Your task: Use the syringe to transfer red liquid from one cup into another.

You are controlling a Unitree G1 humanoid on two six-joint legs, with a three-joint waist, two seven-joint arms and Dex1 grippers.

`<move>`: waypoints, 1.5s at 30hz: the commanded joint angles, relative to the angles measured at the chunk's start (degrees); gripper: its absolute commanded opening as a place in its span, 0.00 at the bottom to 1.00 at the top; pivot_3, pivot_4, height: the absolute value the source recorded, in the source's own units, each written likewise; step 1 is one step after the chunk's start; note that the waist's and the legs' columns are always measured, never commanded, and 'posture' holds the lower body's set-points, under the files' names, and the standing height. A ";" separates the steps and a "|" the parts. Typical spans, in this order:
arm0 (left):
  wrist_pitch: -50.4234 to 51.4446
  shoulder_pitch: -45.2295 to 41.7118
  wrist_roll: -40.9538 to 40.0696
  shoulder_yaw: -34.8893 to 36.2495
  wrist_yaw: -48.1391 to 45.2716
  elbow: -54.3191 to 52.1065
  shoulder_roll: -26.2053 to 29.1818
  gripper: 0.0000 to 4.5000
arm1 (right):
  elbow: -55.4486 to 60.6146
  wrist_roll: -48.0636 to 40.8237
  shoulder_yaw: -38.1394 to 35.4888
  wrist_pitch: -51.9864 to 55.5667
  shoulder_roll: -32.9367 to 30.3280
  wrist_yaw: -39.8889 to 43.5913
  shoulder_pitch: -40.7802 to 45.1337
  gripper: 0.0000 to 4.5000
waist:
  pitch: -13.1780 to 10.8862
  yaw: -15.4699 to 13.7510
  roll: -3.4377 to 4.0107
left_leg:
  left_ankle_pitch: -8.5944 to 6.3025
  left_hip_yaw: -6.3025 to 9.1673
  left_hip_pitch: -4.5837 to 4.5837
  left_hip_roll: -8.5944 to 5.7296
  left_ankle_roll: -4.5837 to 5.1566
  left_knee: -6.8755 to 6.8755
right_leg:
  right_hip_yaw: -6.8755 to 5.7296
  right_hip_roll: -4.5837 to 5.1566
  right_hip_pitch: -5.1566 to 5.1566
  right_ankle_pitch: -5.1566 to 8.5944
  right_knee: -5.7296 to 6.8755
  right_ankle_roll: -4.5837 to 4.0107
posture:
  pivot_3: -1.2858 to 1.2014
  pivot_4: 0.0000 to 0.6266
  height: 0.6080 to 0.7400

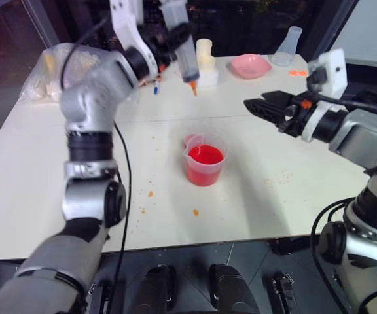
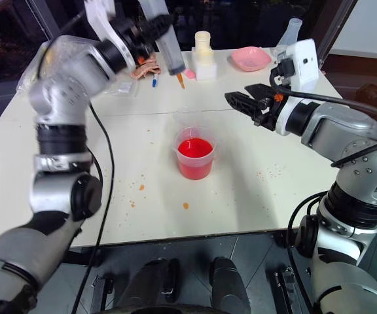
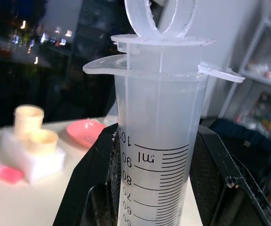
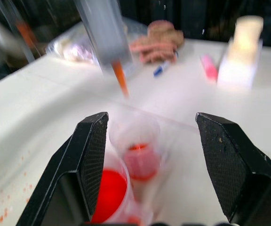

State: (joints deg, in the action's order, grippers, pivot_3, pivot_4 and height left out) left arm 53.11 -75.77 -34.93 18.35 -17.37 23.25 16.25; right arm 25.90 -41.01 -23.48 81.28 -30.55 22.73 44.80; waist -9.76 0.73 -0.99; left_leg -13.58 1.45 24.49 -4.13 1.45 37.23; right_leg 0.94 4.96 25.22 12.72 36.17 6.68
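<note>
The left gripper (image 1: pixel 175 36) pinches the large clear plastic syringe (image 1: pixel 187 55) between its fingers, above the bench (image 1: pixel 254 196). The right gripper (image 1: pixel 257 104) hovers with fingers spread. Next, I judge, the orange tip must descend into the clear spouted beaker (image 1: pixel 205 163) of red liquid (image 1: pixel 205 156).

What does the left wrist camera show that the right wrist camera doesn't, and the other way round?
Left wrist: scale and plunger top of the syringe, gripped by the left fingers, plus the pink bowl. Right wrist: the beaker and small cup, both holding red liquid, seen between open right fingers. Shared: the syringe, pink marker, white block.
</note>
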 commanded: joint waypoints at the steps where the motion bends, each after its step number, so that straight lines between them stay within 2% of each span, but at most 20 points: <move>1: 12.28 -4.29 2.99 -0.05 8.89 5.17 3.21 0.33 | 2.18 -0.48 -0.66 -1.79 -1.78 -0.48 -0.88 0.68 | 0.00 0.00 0.00 | 0.00 0.00 -0.02 -0.01 0.00 0.00 | 0.00 0.00 -0.02 0.00 0.03 0.01 | 0.52 0.24 1.00; 4: 20.59 -6.38 8.85 -4.11 14.50 10.25 5.24 0.33 | 1.97 -0.91 -0.07 -2.23 -3.06 -0.01 -1.26 0.68 | 0.00 -0.03 0.00 | 0.00 -0.01 -0.04 -0.03 0.00 0.00 | 0.00 -0.02 -0.03 0.00 0.05 0.01 | 0.52 0.24 1.00; 7: 25.83 -4.41 12.36 -9.45 14.23 10.39 6.99 0.33 | 1.26 -1.10 0.74 -2.80 -4.66 0.64 -1.45 0.68 | -0.01 -0.04 -0.02 | 0.01 -0.01 -0.03 -0.03 -0.01 0.01 | 0.00 -0.02 -0.02 0.00 0.05 0.01 | 0.52 0.24 1.00; 10: 29.21 -2.19 13.86 -6.84 16.50 11.13 6.12 0.33 | 0.64 -1.21 1.42 -3.55 -5.77 0.98 -1.65 0.68 | -0.01 -0.08 -0.02 | 0.00 -0.01 -0.02 -0.03 -0.04 -0.04 | 0.02 0.03 0.03 0.00 0.03 0.01 | 0.52 0.24 1.00; 16: 38.41 1.38 18.34 0.99 23.87 11.95 0.10 0.33 | 0.26 -1.67 1.94 -3.88 -6.51 0.92 -1.99 0.68 | -0.01 -0.23 -0.03 | 0.00 0.01 0.00 -0.02 -0.08 -0.03 | 0.06 0.13 0.02 0.00 0.01 0.01 | 0.52 0.24 1.00; 20: 39.39 5.76 19.51 2.62 26.58 10.99 -2.98 0.33 | 0.12 -1.68 2.13 -4.02 -6.62 0.76 -2.07 0.68 | -0.01 -0.25 -0.03 | 0.00 0.01 0.01 -0.03 -0.10 -0.04 | 0.09 0.17 0.03 0.00 0.00 0.00 | 0.52 0.24 1.00; 24: 39.39 8.20 20.56 4.01 27.99 9.93 -3.82 0.33 | 0.36 -1.87 2.18 -4.03 -6.77 0.50 -2.37 0.68 | 0.01 -0.13 0.01 | -0.02 0.00 -0.02 -0.02 -0.16 -0.07 | 0.14 0.18 0.03 0.00 0.01 0.00 | 0.52 0.24 1.00; 26: 39.39 8.89 20.83 4.35 28.22 9.07 -4.04 0.54 | 0.43 -1.96 2.17 -4.03 -6.86 0.38 -2.47 0.68 | 0.01 -0.14 0.02 | -0.02 0.00 -0.03 -0.01 -0.19 -0.07 | 0.14 0.18 0.02 0.00 0.01 0.00 | 0.52 0.24 1.00; 31: 39.39 10.34 18.73 3.23 27.12 4.60 -4.41 0.89 | 0.46 -2.19 2.15 -4.19 -6.94 0.04 -2.50 0.68 | 0.01 -0.22 0.01 | -0.03 0.01 -0.02 -0.01 -0.24 -0.06 | 0.14 0.19 0.02 0.00 0.00 0.00 | 0.52 0.24 1.00; 33: 39.39 10.95 17.04 2.68 25.80 1.33 -4.03 0.99 | 0.44 -2.34 2.06 -4.23 -7.07 0.04 -2.57 0.68 | 0.01 -0.21 0.01 | -0.04 0.00 -0.02 -0.01 -0.26 -0.05 | 0.15 0.20 0.01 0.00 -0.01 -0.01 | 0.52 0.24 1.00; 37: 39.39 11.31 13.44 4.28 23.49 -4.23 -3.83 0.99 | -0.07 -2.33 2.41 -4.81 -7.52 0.36 -2.75 0.68 | 0.01 -0.21 0.00 | -0.03 0.01 0.02 -0.01 -0.25 -0.06 | 0.15 0.20 0.05 0.00 0.00 -0.01 | 0.52 0.24 1.00; 41: 38.96 12.63 9.12 6.42 17.78 -17.90 -3.20 0.99 | -2.02 -1.14 4.06 -7.79 -9.06 1.93 -3.40 0.68 | 0.00 -0.15 0.00 | -0.03 0.00 0.04 -0.01 -0.25 -0.06 | 0.16 0.22 0.05 -0.01 -0.04 -0.01 | 0.52 0.24 1.00; 45: 36.28 15.62 4.74 5.68 9.41 -25.52 1.87 0.99 | -3.89 -0.16 6.46 -11.15 -12.24 5.08 -3.06 0.68 | 0.02 0.02 0.03 | -0.01 -0.01 0.02 -0.01 -0.25 -0.07 | 0.16 0.22 0.05 0.00 -0.04 -0.02 | 0.52 0.24 1.00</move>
State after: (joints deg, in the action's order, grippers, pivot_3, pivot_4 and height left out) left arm 90.51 -61.14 -28.32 24.11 -4.93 1.19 16.23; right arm 21.69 -41.66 -16.91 72.51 -41.07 26.17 40.90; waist -9.74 0.75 -0.96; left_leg -13.58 1.42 24.50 -4.14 1.21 37.15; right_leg 1.11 5.17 25.27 12.73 36.12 6.65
